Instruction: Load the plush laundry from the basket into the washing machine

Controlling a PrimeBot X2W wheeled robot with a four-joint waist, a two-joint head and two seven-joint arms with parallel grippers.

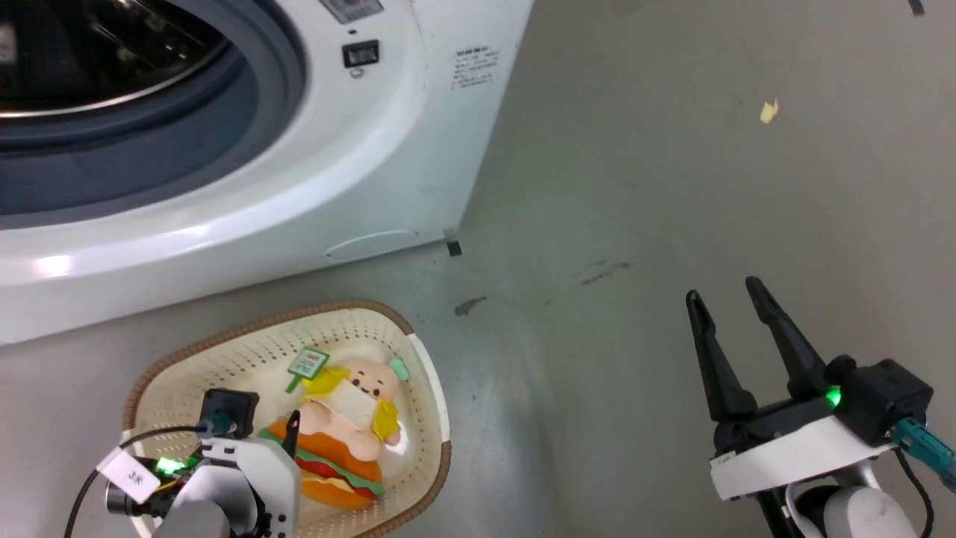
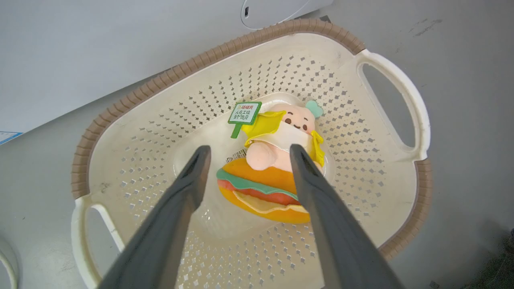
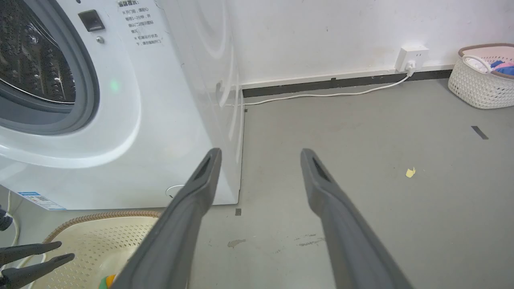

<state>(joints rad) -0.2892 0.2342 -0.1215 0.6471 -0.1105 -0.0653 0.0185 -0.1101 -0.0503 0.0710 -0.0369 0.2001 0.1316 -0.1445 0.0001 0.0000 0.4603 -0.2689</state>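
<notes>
The plush laundry, a pink-faced doll in yellow and white on an orange hamburger cushion with a green tag, lies on the bottom of the cream basket. My left gripper hovers open above it, one finger left of the doll and the other over its body, not touching. In the head view the basket stands on the floor just before the washing machine, whose drum is open to view. My right gripper stands open and empty over bare floor to the right.
A second woven basket with clothes stands by the far wall. A wall socket feeds a white cable along the skirting. A yellow scrap lies on the grey floor, which is free to the machine's right.
</notes>
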